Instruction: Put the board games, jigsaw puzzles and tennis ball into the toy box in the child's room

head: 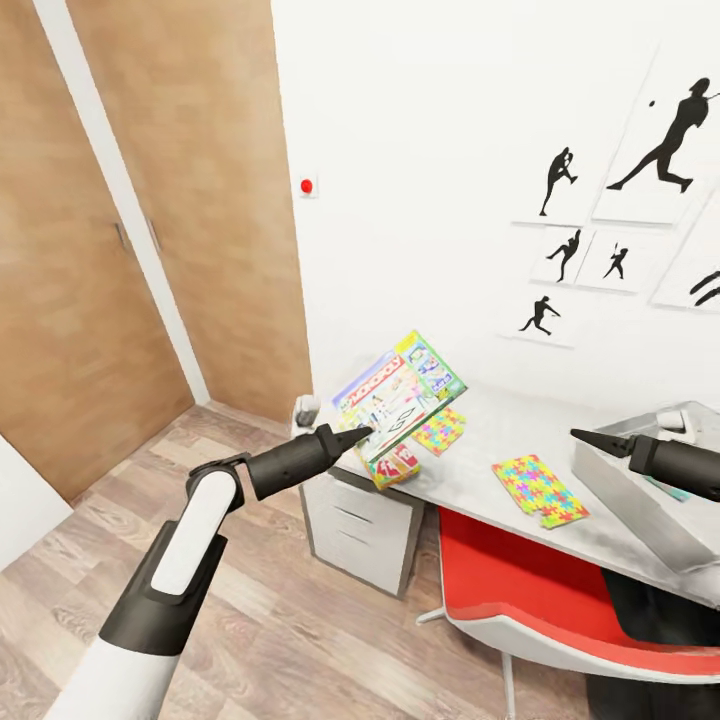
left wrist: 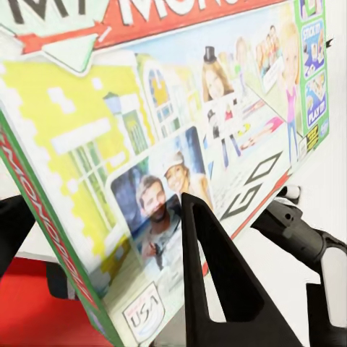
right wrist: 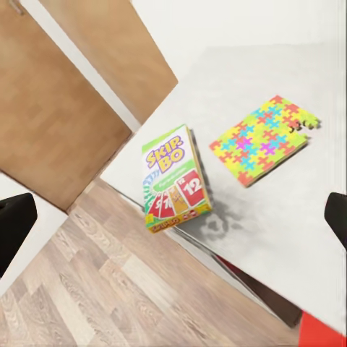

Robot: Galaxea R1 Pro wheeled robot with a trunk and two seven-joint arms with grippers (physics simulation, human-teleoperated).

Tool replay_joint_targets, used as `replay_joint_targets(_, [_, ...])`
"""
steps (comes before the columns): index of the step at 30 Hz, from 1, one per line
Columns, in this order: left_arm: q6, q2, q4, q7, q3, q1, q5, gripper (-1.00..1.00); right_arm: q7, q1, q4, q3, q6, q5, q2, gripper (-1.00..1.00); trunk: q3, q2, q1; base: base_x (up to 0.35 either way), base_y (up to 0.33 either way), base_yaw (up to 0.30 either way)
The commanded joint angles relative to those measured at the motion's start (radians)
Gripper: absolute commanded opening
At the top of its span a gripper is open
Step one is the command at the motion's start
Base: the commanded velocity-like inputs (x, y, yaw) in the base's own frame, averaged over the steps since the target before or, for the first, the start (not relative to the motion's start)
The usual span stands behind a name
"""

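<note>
Left hand clamped on a green-edged, white-faced board game, held tilted above the near-left corner of the surface. Left wrist view: one black finger pressed flat against the printed face, box edge running between the fingers.

Skip-Bo box at about 6 o'clock from the held game, at the surface's left edge, lying flat; right wrist view: same box close to the corner, wood floor below it.

Two jigsaw puzzles flat on the surface: one just beside the held game at 4 o'clock, partly under it; the other well apart toward 3 o'clock.

Right hand over the near rim of the grey toy box; fingertips far apart at the right wrist view's edges, spread wide, gripping nothing.

Red chair tucked under the surface. Black player silhouettes on white wall.
</note>
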Motion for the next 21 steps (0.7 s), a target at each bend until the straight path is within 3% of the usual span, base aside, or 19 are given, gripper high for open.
replay_joint_targets(1, [0.008, 0.000, 0.000, -0.007, 0.002, -0.001, 0.001, -1.00, 0.007, -0.001, 0.000, -0.001, 0.005, 0.005, 0.000, 1.00, -0.002, -0.002, 0.001, 0.000, 0.000, -0.291])
replay_joint_targets(11, [0.023, 0.000, 0.000, -0.014, 0.001, 0.000, 0.010, -1.00, 0.007, -0.001, 0.000, 0.000, 0.005, 0.005, 0.000, 1.00, -0.002, -0.002, 0.001, 0.000, 0.000, -0.291])
replay_joint_targets(15, [0.058, 0.006, -0.003, -0.021, 0.000, 0.002, 0.005, -1.00, 0.007, -0.001, 0.000, 0.005, 0.005, 0.004, 0.002, 1.00, -0.002, -0.002, 0.001, 0.000, 0.000, -0.291])
replay_joint_targets(16, [0.065, 0.011, -0.003, -0.022, -0.001, 0.002, 0.004, -1.00, 0.007, -0.001, 0.000, 0.005, 0.005, 0.004, 0.002, 1.00, -0.002, -0.002, 0.001, 0.000, 0.000, -0.291])
replay_joint_targets(17, [0.079, 0.048, -0.005, -0.023, -0.013, 0.003, 0.002, -1.00, 0.008, -0.001, 0.000, 0.008, 0.005, 0.003, 0.003, 1.00, -0.002, -0.002, 0.001, 0.000, 0.000, -0.291])
replay_joint_targets(21, [0.085, 0.085, -0.006, -0.023, -0.070, 0.002, -0.027, -1.00, 0.008, -0.001, -0.001, 0.013, 0.005, 0.003, 0.005, 1.00, -0.002, -0.002, 0.001, 0.000, 0.000, -0.291])
